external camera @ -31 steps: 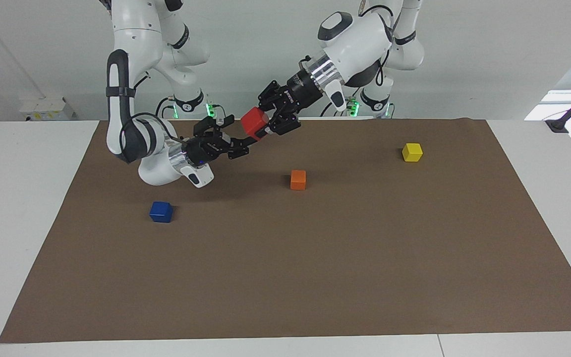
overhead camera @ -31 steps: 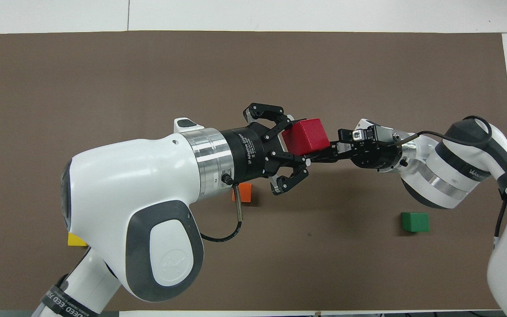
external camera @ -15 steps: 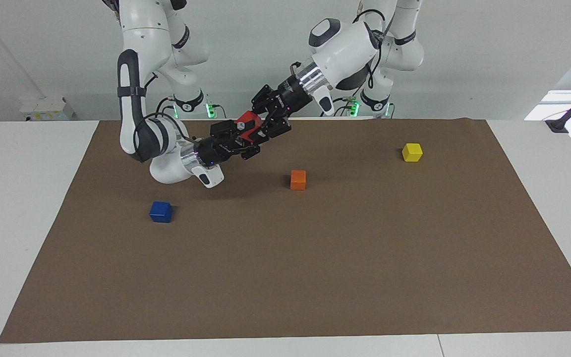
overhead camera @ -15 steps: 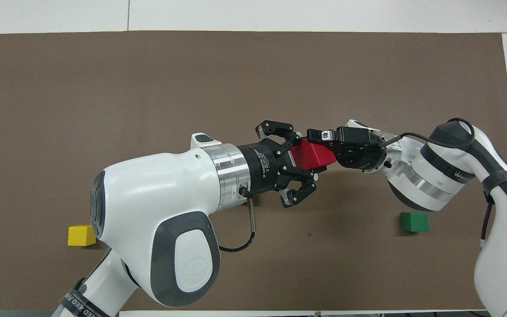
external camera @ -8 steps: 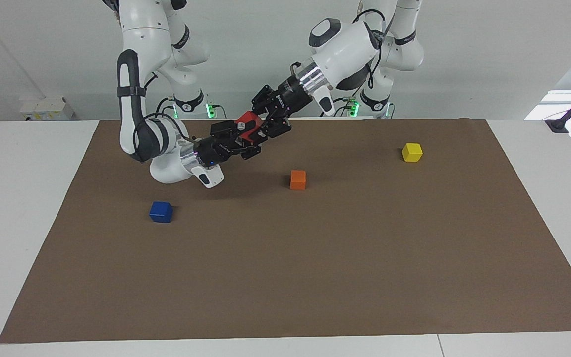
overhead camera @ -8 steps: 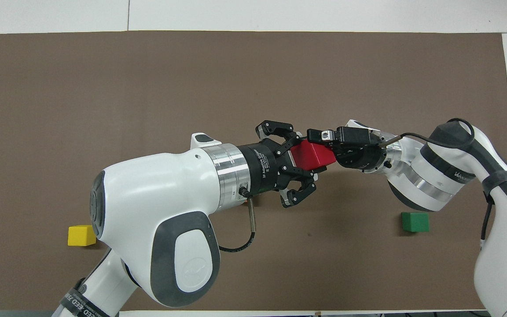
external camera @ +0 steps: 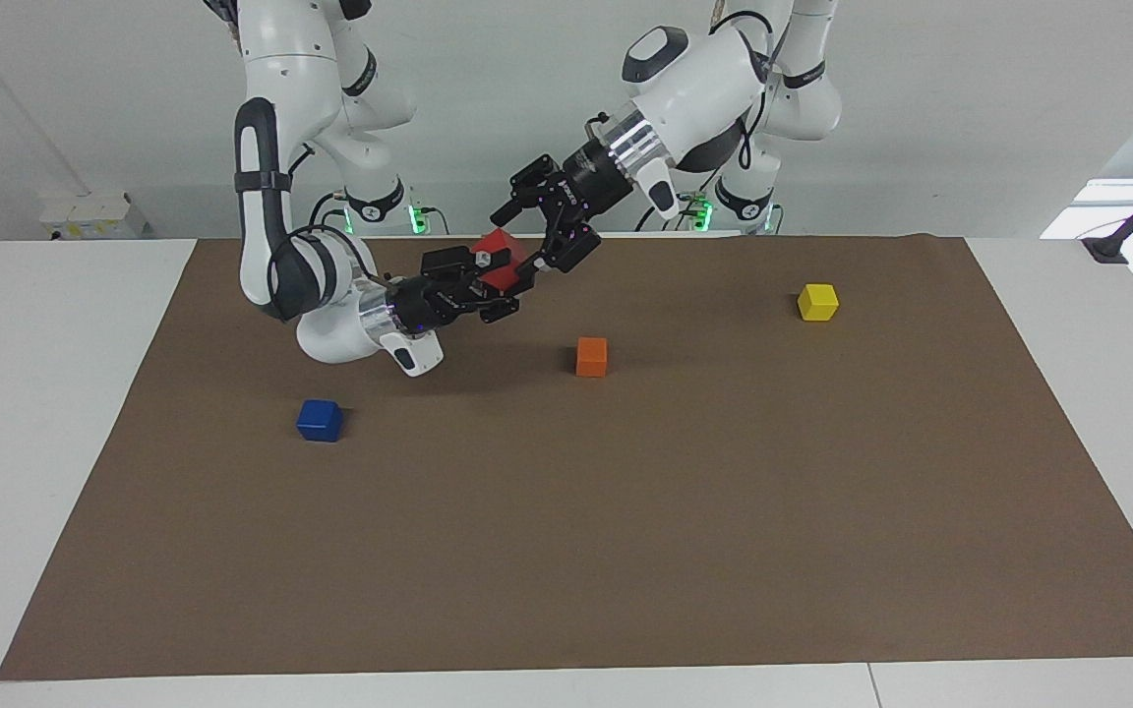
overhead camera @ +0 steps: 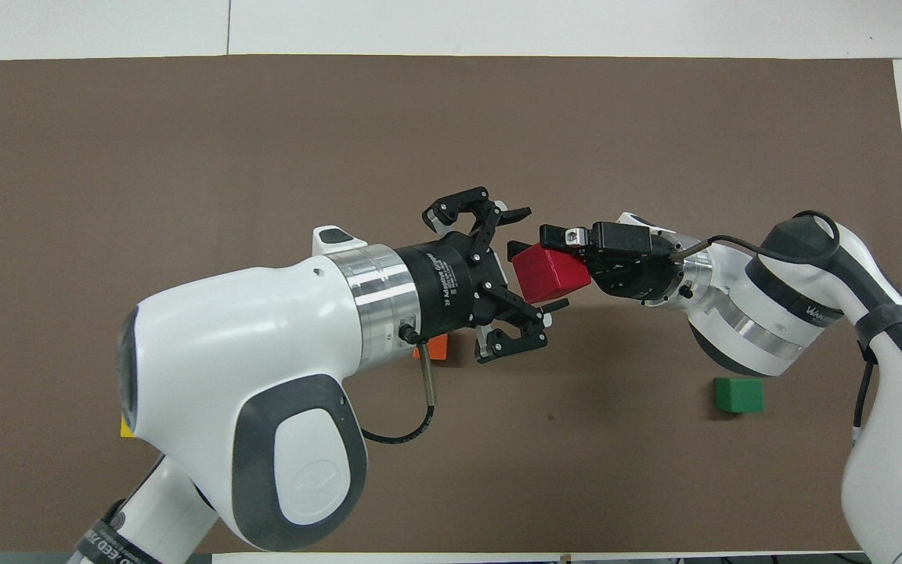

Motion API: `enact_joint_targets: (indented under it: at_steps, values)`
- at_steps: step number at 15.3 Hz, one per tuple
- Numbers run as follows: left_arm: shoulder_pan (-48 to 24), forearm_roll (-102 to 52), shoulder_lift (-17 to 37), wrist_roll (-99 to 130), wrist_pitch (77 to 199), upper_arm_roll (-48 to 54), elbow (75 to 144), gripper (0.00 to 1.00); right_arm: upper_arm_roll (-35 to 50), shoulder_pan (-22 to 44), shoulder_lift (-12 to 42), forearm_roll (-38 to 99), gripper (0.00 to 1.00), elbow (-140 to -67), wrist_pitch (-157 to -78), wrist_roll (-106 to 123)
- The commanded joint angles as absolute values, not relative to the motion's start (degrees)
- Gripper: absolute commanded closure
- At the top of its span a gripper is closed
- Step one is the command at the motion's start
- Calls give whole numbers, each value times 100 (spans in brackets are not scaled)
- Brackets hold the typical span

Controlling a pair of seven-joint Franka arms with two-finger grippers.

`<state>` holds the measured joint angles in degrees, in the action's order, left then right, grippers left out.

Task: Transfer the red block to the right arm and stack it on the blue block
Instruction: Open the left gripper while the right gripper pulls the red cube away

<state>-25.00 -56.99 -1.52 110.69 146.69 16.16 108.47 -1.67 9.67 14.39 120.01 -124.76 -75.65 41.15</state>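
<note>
The red block (external camera: 500, 252) is in the air between my two grippers, over the middle of the mat. My right gripper (external camera: 498, 279) is shut on it, which also shows in the overhead view (overhead camera: 557, 268) with the block (overhead camera: 543, 271). My left gripper (external camera: 533, 239) is open, its fingers spread apart at the block's other end (overhead camera: 537, 258). The blue block (external camera: 319, 420) lies on the brown mat (external camera: 626, 511) toward the right arm's end. In the overhead view it is hidden under the right arm.
An orange cube (external camera: 591, 356) lies mid-mat, partly under the left arm from above (overhead camera: 437, 346). A yellow cube (external camera: 817, 302) lies toward the left arm's end. A green cube (overhead camera: 738, 395) lies near the robots at the right arm's end, hidden in the facing view.
The right gripper closed in on the red block and took hold of it. The left gripper has opened and drawn back and up a little from the block.
</note>
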Motion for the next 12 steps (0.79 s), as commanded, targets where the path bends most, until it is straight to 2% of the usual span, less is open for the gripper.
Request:
enact_joint_targets:
  at_steps: [1,4,8,10,12]
  values:
    - [-2172,-5757,-422,11021,14257,1608,10986,0,-149,976,1310,11997,100,-12516,-7813,4237]
    - [-1900,-5739,-571,10655,14212,1591,11302,0,-167,949,1266,11875,100,-12341,-8190,4105]
    - [-1163,-5739,-703,9293,14142,1600,11654,0,-185,616,827,10201,100,-11788,-9296,3412]
    - [-758,-5713,-607,8626,14133,1591,11654,0,-202,467,782,9679,100,-11550,-9387,3087]
    - [-432,-4945,-362,8045,14037,1600,11619,0,-202,291,738,9091,100,-11287,-9404,2674]
